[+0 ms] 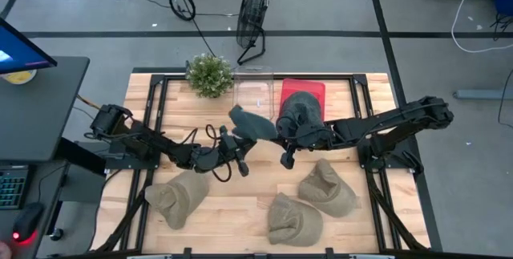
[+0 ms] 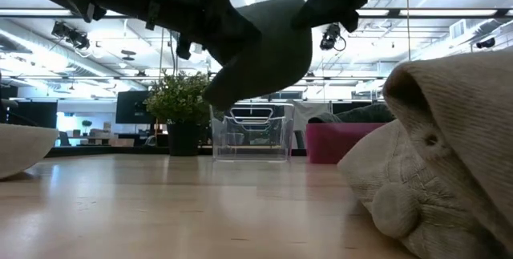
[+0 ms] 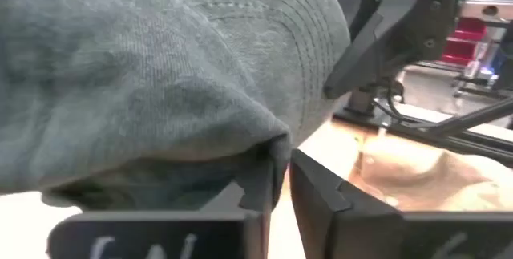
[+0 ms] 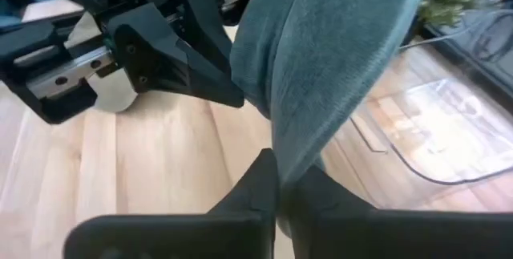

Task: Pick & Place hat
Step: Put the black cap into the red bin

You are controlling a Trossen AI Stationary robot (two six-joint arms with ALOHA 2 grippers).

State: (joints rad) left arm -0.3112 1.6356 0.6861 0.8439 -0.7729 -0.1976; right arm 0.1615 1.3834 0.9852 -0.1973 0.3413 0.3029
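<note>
1. Grey-green hat (image 1: 255, 124) hangs mid-air over bench (image 1: 240, 203) centre, clear of the wood.
2. Left gripper (image 1: 234, 140) jaws clamp its near edge; right gripper (image 1: 280, 131) jaws pinch the far edge.
3. Clear bin (image 1: 252, 91) & red tray (image 1: 314, 89) just behind.
4. 3 tan hats (image 1: 309, 203) along front; bare wood directly under.

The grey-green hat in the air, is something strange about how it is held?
Yes. The grey-green hat hangs above the table, pinched by both the left hand and the right hand at once, stretched between them instead of carried by one.
</note>
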